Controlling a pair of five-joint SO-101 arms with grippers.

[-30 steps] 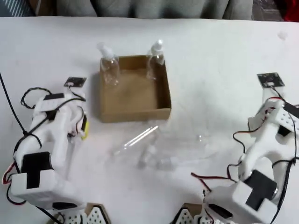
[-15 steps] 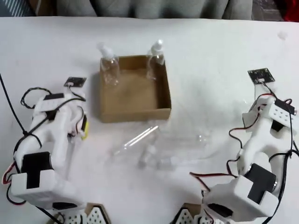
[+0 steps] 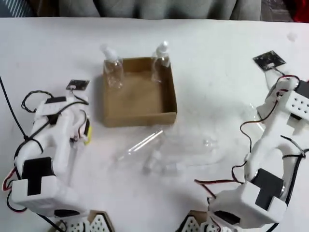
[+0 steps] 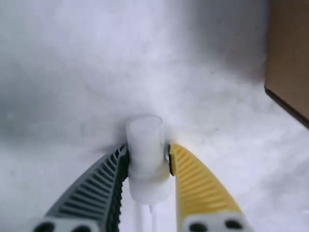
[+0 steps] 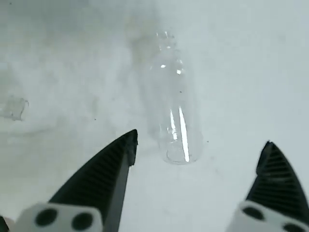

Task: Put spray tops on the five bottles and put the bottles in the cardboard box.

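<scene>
The cardboard box (image 3: 166,99) sits mid-table, and two clear bottles with white spray tops (image 3: 114,67) (image 3: 161,59) stand at its back corners. A white spray top (image 4: 145,145) is pinched between the grey and yellow fingers of my left gripper (image 4: 147,152), low over the table left of the box (image 4: 289,63); its yellow finger (image 3: 87,133) shows from above. My right gripper (image 5: 199,142) is open above an uncapped clear bottle (image 5: 174,111) lying on its side on the table's right side.
In front of the box lie a loose spray top with a long tube (image 3: 142,143) and several clear bottles (image 3: 164,162) (image 3: 207,145), hard to make out against the white table. The table's far edge runs behind the box.
The right arm has swung away from the front edge toward the back right of the table. The left arm and its spray top have stayed still.
</scene>
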